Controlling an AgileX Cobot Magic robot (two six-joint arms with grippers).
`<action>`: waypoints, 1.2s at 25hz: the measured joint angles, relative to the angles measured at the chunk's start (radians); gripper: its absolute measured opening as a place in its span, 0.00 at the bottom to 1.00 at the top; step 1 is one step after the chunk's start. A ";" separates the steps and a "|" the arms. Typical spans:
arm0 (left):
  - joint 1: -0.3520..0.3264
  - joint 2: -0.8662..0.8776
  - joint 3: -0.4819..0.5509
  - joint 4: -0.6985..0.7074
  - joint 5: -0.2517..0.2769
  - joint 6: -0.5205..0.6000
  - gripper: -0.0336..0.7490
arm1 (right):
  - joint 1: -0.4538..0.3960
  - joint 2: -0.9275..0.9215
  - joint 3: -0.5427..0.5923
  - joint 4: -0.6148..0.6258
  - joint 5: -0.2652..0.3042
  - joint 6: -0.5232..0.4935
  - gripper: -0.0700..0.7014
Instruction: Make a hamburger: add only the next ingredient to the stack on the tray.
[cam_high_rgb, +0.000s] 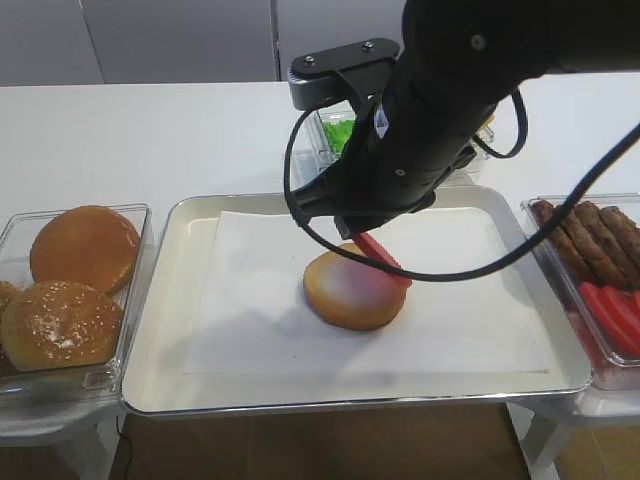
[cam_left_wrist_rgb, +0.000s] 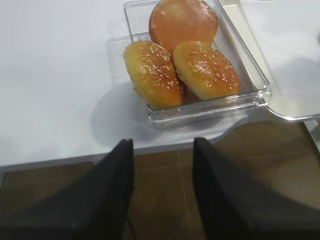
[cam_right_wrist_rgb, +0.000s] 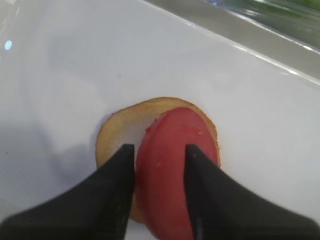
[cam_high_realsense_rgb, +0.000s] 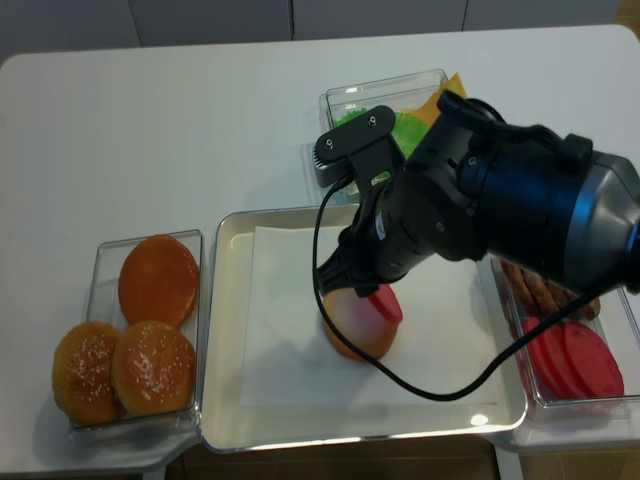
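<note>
Left pincer (cam_left_wrist_rgb: 162, 200): I see its two black fingers standing apart with nothing between them, hanging past the bench edge over the brown floor, near the bun container.
Bun container (cam_left_wrist_rgb: 250, 75): clear plastic, at the left end of the bench (cam_high_rgb: 150, 140), holding seeded domed buns and one smooth bun.
Tray (cam_high_rgb: 160, 330): large silver tray lined with white paper, in the middle of my view.
Stack (cam_high_rgb: 335, 290): a single bun bottom half, pale cut face up, lying on the paper near the tray's centre.
Tomato slice (cam_right_wrist_rgb: 170, 160): round and red, tilted on edge between my right fingers, its lower edge over or on the bun's right side. I cannot tell whether it already touches the bun.
Right pincer (cam_right_wrist_rgb: 160, 152): one black finger sits on each side of the slice, close against its edges. I cannot tell whether they grip it firmly or have begun to loosen.
Progress: I judge the slice has been brought to the stack but not yet laid flat; what is left is to let it go so it settles on the cut face, then lift away.
Right container (cam_high_rgb: 610, 300): brown patties and more tomato slices, at the tray's right.
Far container (cam_high_realsense_rgb: 400, 125): green leaves, behind the tray.
</note>
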 joint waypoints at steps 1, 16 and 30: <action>0.000 0.000 0.000 0.000 0.000 0.000 0.42 | 0.000 0.000 0.000 0.005 0.000 0.000 0.44; 0.000 0.000 0.000 0.000 0.000 0.000 0.42 | -0.053 0.002 -0.062 0.058 0.159 -0.092 0.67; 0.000 0.000 0.000 0.000 0.000 0.000 0.42 | -0.527 -0.149 -0.028 0.182 0.271 -0.250 0.67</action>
